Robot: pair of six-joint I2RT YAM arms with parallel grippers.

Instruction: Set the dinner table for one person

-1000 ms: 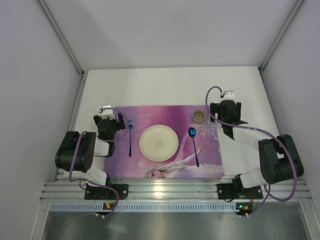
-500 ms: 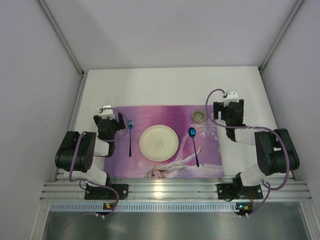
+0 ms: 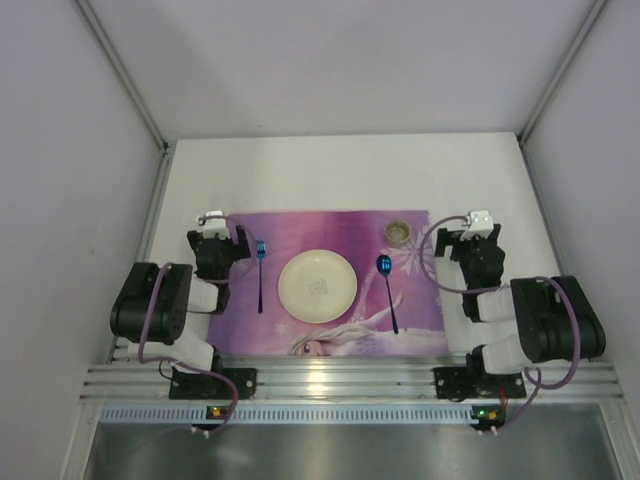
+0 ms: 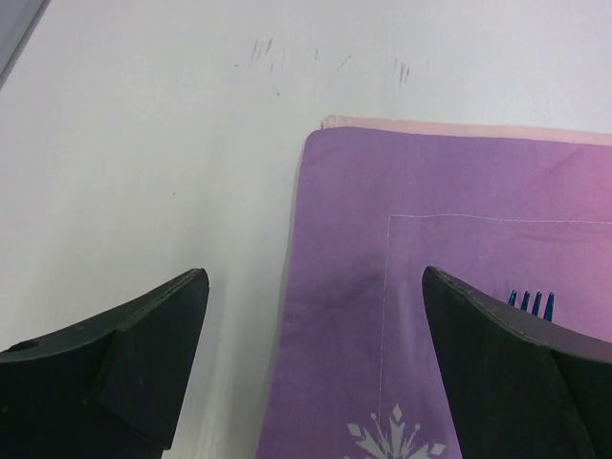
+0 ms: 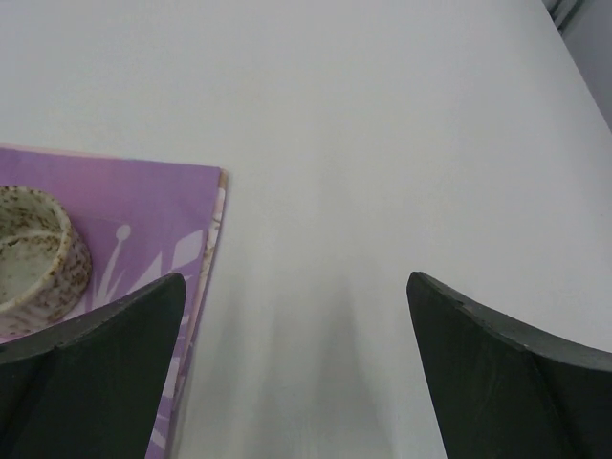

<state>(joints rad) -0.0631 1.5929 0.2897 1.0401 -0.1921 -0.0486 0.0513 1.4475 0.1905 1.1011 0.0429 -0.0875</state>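
Top external view: the flat matte white bench [image 3: 330,170] carries a purple snowflake-printed cloth mat [image 3: 300,225] at its near centre. On the mat sit a round cream plate [image 3: 317,285], a blue fork [image 3: 260,272] to its left, a blue spoon [image 3: 387,285] to its right and a speckled ceramic cup [image 3: 399,232] far right. Both utensils lie roughly near-to-far. I read the left tool [image 4: 314,282] as spread and empty, with the fork just to its right. The right tool [image 5: 295,279] is spread and empty over bare bench, with the cup to its left. I judge the setting complete; any fork correction falls to the left arm.
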